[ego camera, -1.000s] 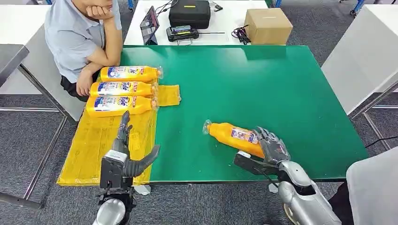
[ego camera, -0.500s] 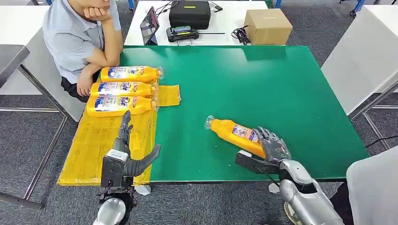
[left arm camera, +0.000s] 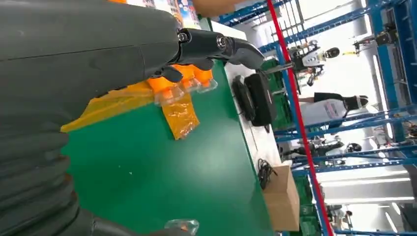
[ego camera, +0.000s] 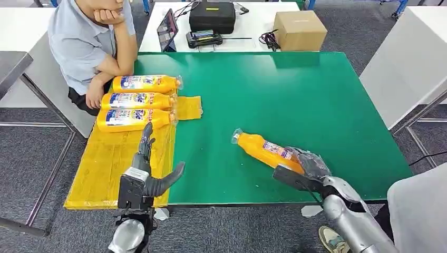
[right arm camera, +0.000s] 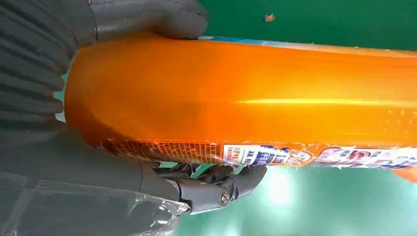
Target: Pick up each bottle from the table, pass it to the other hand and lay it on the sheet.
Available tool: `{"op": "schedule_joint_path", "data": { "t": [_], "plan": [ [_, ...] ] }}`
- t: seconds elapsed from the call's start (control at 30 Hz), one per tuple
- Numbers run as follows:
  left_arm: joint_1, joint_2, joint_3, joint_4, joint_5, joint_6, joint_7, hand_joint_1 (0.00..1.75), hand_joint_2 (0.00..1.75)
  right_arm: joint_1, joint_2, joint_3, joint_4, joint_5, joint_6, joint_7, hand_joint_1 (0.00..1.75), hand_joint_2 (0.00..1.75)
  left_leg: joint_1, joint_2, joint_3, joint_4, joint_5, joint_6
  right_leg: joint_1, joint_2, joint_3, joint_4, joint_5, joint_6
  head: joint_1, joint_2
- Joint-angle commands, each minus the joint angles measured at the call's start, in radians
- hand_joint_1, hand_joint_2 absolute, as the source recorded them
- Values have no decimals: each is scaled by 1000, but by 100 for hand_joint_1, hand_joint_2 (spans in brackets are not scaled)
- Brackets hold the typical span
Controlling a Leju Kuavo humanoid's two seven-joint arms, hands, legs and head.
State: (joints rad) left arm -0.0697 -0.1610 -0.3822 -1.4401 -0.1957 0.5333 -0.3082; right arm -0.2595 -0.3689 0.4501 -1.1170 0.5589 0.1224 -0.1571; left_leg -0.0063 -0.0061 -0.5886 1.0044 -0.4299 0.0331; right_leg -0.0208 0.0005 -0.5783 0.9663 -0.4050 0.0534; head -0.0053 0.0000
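An orange bottle (ego camera: pixel 261 149) with a clear cap lies on the green table (ego camera: pixel 295 89) near its front edge. My right hand (ego camera: pixel 308 167) grips its base end; in the right wrist view the bottle (right arm camera: pixel 255 103) sits between the thumb and the fingers (right arm camera: pixel 221 189). Three more orange bottles (ego camera: pixel 138 101) lie side by side at the far end of the yellow sheet (ego camera: pixel 108 163). My left hand (ego camera: pixel 145 176) hovers open above the sheet's near right part, fingers spread. In the left wrist view the bottles' caps (left arm camera: pixel 189 86) show beyond its fingers.
A person (ego camera: pixel 87 45) sits at the table's far left corner, one forearm near the bottles. Behind the green table a white table holds a black case (ego camera: pixel 212 15), a tablet (ego camera: pixel 167 29) and a cardboard box (ego camera: pixel 300 30). Another white table (ego camera: pixel 411 63) stands to the right.
My right hand has closed tighter round the bottle's base and shifted slightly right and toward me. My left hand has shifted a little to the right. The bottles on the sheet have not moved.
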Motion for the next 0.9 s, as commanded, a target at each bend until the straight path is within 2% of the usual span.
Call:
{"op": "schedule_joint_path", "data": {
  "t": [0.03,0.37,0.5,0.9],
  "plan": [
    [-70,34,-45,90,11,12,-15,0,175,12,22,19,118,-42,15,-27,175,175,2,-2,2,-1,0,-2,2,-3,4,-2,0,-2,0,0],
    [-80,19,1,122,138,-6,-29,0,175,9,92,-27,78,-94,-33,-69,175,175,2,2,4,-2,0,-3,2,0,4,-2,1,-3,0,0],
    [-77,12,42,174,328,-101,26,0,175,-5,128,-33,68,-94,-59,-81,175,175,1,3,3,-1,0,-2,2,1,3,-1,1,-3,0,0],
    [-73,20,63,266,464,-107,37,0,175,-9,178,-50,2,-113,-108,-135,175,175,2,3,0,0,-2,-3,2,2,0,1,-1,-4,0,0]
  ]
}}
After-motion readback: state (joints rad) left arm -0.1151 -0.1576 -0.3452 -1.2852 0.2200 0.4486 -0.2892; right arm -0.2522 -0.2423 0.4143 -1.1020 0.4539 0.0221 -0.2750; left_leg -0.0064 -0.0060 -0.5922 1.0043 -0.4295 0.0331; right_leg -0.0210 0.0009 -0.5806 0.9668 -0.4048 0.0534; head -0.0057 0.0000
